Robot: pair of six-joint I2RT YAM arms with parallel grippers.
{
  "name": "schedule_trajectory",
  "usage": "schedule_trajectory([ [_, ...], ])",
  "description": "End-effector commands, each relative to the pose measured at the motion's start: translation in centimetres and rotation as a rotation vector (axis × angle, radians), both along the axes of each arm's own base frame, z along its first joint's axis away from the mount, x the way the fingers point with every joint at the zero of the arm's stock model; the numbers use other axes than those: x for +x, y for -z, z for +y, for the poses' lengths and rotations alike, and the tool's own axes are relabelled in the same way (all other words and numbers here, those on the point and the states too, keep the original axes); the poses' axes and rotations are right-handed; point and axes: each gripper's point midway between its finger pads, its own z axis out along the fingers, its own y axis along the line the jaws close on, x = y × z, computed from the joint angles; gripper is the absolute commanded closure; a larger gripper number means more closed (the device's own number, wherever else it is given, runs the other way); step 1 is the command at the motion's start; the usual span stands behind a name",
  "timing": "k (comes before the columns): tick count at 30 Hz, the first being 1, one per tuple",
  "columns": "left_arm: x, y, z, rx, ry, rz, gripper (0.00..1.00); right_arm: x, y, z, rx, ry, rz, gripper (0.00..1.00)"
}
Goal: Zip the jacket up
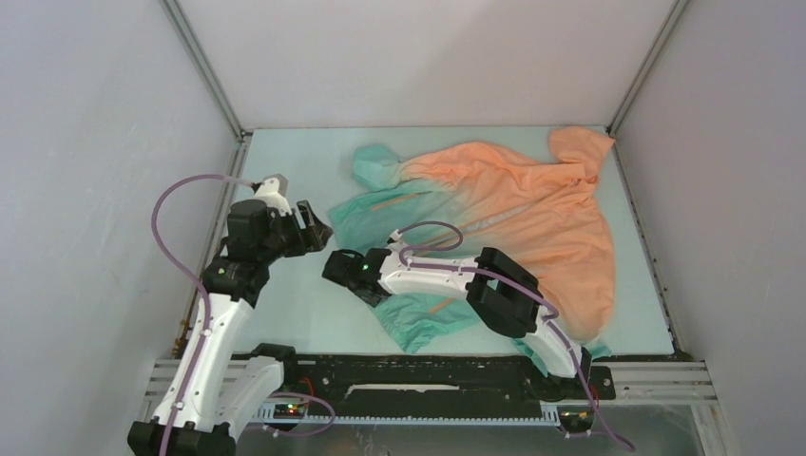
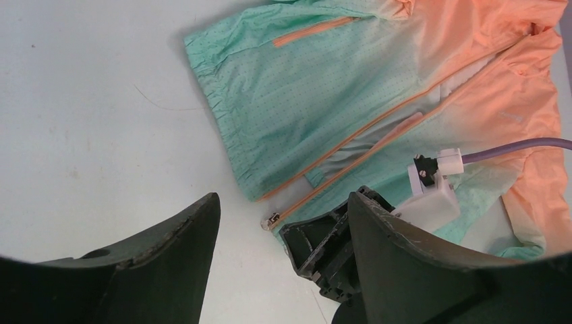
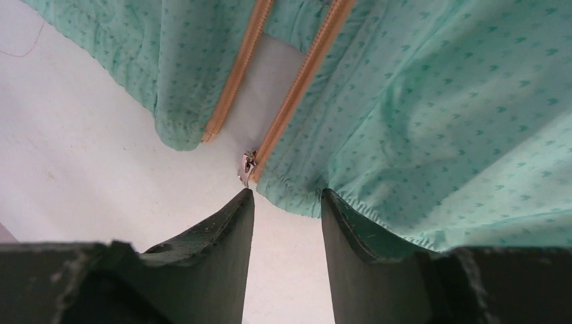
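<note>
The jacket (image 1: 532,204) lies spread on the table, orange at the back right and teal at the near left. Its front is open, with two orange zipper tapes (image 2: 351,145) side by side. The metal zipper slider (image 3: 247,165) sits at the hem end of one tape and also shows in the left wrist view (image 2: 273,221). My right gripper (image 3: 284,196) is open, low over the table, its fingertips just short of the teal hem corner (image 3: 297,192) and slider. My left gripper (image 2: 283,202) is open and empty, above bare table left of the hem. In the top view the left gripper (image 1: 312,228) is close beside the right gripper (image 1: 338,266).
The two arms nearly meet at the jacket's hem. A purple cable (image 1: 428,233) loops over the right arm above the cloth. Bare table (image 1: 285,313) lies left of the jacket. Grey walls enclose the table at the sides and back.
</note>
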Motion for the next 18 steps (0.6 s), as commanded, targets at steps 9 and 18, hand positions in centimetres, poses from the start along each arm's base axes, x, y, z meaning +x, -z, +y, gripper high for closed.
schedule_trajectory([
  [9, 0.3, 0.8, -0.6, 0.006, 0.041, 0.003, 0.27, 1.3, 0.5, 0.0, 0.038, 0.013, -0.028, 0.52],
  [18, 0.6, 1.5, -0.4, 0.019, 0.036, 0.021, 0.27, 1.1, 0.9, 0.1, 0.022, -0.032, -0.006, 0.53],
])
